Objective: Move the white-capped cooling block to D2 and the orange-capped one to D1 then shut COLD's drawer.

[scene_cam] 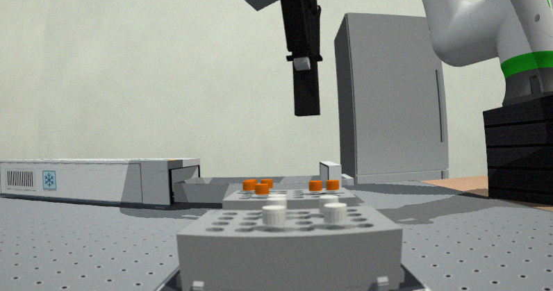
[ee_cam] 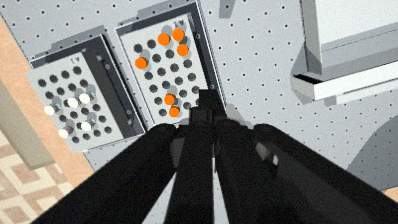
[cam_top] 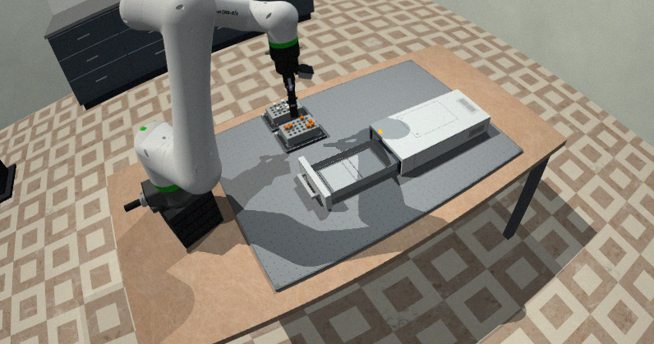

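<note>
Pressed together on nothing, my fingers (cam_top: 293,115) (scene_cam: 307,114) hung above the blocks, probably shut for pushing the drawer (cam_top: 363,182) (ee_cam: 350,82), which stood open; orange-capped block (cam_top: 299,135) (scene_cam: 287,203) (ee_cam: 175,80) sat on D1, white-capped (cam_top: 274,116) (scene_cam: 290,258) (ee_cam: 92,112) on D2.

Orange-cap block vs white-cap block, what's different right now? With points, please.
- Caps: the orange-cap block (cam_top: 299,136) (scene_cam: 240,203) (ee_cam: 165,75) shows six in the wrist view, the white-cap block (cam_top: 273,118) (scene_cam: 290,254) (ee_cam: 93,116) five.
- Layout: orange-cap block has caps toward both ends, middle rows bare; white-cap block's sit around its middle rows.
- Place: orange-cap block is nearer the open drawer (cam_top: 315,181) (scene_cam: 333,172) (ee_cam: 360,82); white-cap block is beyond it.

Shared: grey, many-bored, out of the drawer.
</note>
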You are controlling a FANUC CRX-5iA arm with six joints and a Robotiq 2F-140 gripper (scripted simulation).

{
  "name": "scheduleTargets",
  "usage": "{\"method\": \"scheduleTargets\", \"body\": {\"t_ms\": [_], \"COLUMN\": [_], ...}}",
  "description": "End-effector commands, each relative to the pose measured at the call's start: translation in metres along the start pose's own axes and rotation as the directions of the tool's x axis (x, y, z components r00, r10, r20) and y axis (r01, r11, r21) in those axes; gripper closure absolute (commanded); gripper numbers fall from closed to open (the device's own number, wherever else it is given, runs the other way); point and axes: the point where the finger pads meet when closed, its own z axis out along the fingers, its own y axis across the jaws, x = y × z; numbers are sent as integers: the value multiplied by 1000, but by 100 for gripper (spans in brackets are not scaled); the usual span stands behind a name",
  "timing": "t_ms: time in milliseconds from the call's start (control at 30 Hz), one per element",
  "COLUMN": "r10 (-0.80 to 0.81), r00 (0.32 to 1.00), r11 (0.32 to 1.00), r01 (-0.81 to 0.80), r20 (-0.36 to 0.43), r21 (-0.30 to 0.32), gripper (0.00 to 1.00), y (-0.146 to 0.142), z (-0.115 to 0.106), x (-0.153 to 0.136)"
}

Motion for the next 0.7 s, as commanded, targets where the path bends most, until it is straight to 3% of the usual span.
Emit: {"method": "scheduleTargets", "body": {"t_ms": [0,400,667], "r10": [96,355,545], "r00": [995,935,838], "r11": [995,935,838], "r01": [-96,-355,-545], "r20": [-5,-5,-4], "r21": [0,2,2], "gripper": [90,90,90], "y": [14,53,84], "z": [0,2,3], "x": [-2,-10,-16]}}
